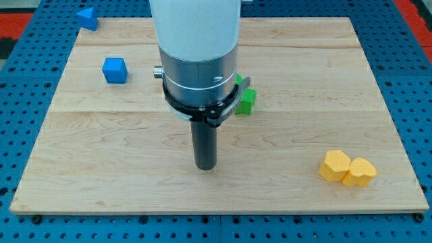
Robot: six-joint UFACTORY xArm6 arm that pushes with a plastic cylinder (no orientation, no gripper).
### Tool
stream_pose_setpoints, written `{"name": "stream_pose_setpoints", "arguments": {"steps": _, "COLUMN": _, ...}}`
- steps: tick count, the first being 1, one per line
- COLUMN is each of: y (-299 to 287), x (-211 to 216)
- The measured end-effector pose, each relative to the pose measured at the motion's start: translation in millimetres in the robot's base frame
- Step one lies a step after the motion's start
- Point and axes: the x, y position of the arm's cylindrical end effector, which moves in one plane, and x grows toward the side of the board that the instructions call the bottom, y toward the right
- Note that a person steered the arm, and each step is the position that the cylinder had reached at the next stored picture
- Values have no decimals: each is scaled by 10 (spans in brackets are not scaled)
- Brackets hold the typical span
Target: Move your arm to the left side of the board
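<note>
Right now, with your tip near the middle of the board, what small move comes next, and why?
Probably slide my tip straight toward the view's left. It sits near the board's middle, and that lane looks free: the blue cube lies nearer the view's top, the green block behind my arm, the yellow blocks at the right.

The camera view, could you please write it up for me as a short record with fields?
board: wooden board on a blue pegboard
my tip: near the board's middle, touching no block
blue cube: the view's upper left
blue block: at the top-left corner, shape unclear
green block: partly hidden behind the arm
yellow blocks: two touching, the view's lower right
</note>
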Motion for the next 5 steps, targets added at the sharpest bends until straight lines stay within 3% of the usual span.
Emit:
{"name": "stream_pose_setpoints", "arguments": {"steps": 2, "y": -1196, "x": -49}}
{"name": "stream_pose_setpoints", "arguments": {"steps": 3, "y": -1808, "x": -247}}
{"name": "stream_pose_setpoints", "arguments": {"steps": 5, "y": -2418, "x": -817}}
